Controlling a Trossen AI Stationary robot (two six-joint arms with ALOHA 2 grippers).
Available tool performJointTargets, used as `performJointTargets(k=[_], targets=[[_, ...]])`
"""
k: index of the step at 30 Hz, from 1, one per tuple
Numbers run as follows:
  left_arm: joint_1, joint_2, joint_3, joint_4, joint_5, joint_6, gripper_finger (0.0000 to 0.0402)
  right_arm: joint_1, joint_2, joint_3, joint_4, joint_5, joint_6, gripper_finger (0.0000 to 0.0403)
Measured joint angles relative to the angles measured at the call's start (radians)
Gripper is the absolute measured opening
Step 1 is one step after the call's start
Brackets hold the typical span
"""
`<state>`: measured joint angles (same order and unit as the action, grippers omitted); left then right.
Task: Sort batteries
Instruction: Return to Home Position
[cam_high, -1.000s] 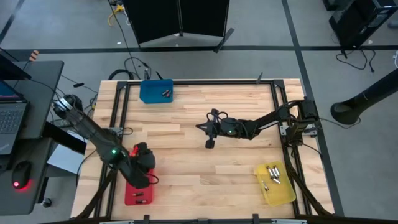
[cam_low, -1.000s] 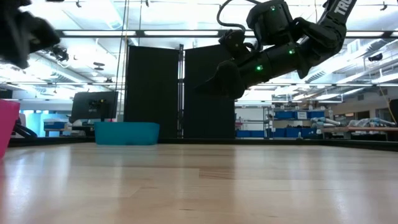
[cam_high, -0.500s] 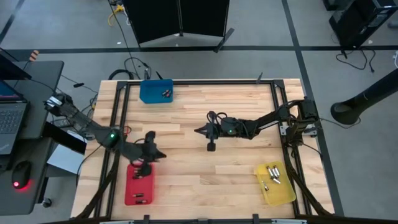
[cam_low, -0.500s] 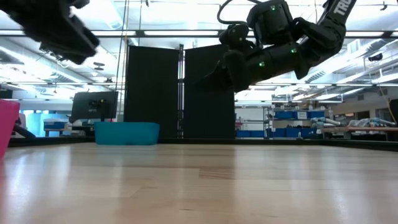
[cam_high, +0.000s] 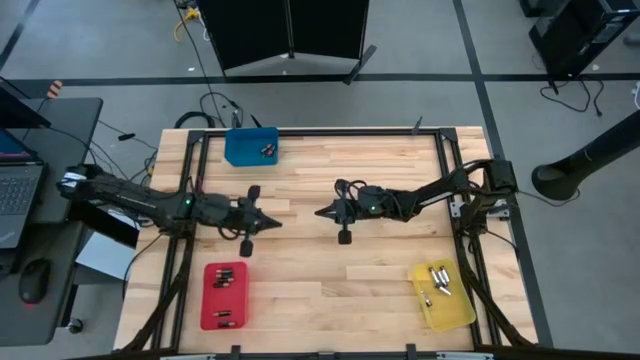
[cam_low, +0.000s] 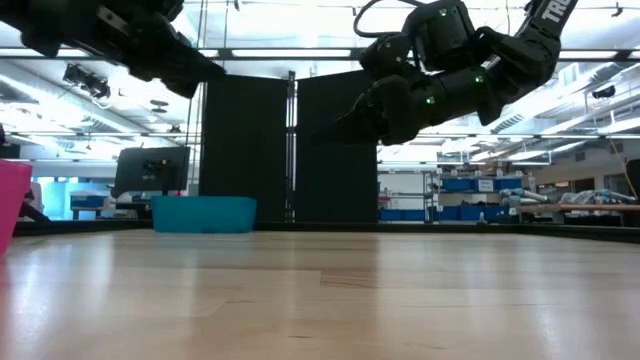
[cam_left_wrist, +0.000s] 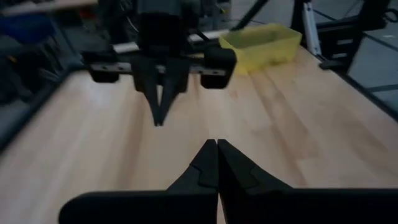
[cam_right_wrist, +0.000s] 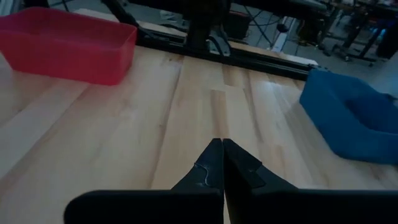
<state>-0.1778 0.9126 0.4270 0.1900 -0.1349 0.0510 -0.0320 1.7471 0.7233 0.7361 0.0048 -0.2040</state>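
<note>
Batteries lie in three trays: some in the red tray (cam_high: 222, 296) at the near left (cam_high: 226, 278), some in the blue tray (cam_high: 250, 146) at the far left (cam_high: 266, 150), several in the yellow tray (cam_high: 442, 295) at the near right (cam_high: 438, 280). My left gripper (cam_high: 278, 222) is shut and empty, held above the table's middle and pointing right. My right gripper (cam_high: 318, 212) is also shut and empty and points left at it, tip facing tip with a small gap. In the left wrist view my left gripper (cam_left_wrist: 216, 144) faces the right gripper (cam_left_wrist: 160, 119).
Bare wood lies below both grippers. A black frame (cam_high: 196, 180) runs along the table's edges. The right wrist view shows the red tray (cam_right_wrist: 68, 43) and the blue tray (cam_right_wrist: 351, 118) beyond my right gripper (cam_right_wrist: 222, 144). A laptop and mouse sit on a desk to the left.
My left gripper has swung from above the red tray toward the table's middle and far side. It has tipped from pointing down to nearly level and now faces the right gripper. My right gripper has stayed in place, turning slightly.
</note>
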Motion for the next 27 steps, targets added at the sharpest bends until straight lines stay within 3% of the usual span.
performJointTargets(k=[6, 14, 27], targets=[[0.076, 0.002, -0.004, 0.081, 0.07, 0.052, 0.0002, -0.032, -0.135, -0.125, 0.024, 0.0, 0.021, 0.0003], [0.2, 0.002, -0.148, 0.444, 0.211, 0.072, 0.0003, -0.049, -0.264, -0.338, 0.193, 0.0, 0.089, 0.0003], [0.378, -0.001, -0.274, 0.642, 0.331, 0.046, 0.0003, -0.057, -0.457, -0.559, 0.266, 0.072, 0.124, 0.0003]])
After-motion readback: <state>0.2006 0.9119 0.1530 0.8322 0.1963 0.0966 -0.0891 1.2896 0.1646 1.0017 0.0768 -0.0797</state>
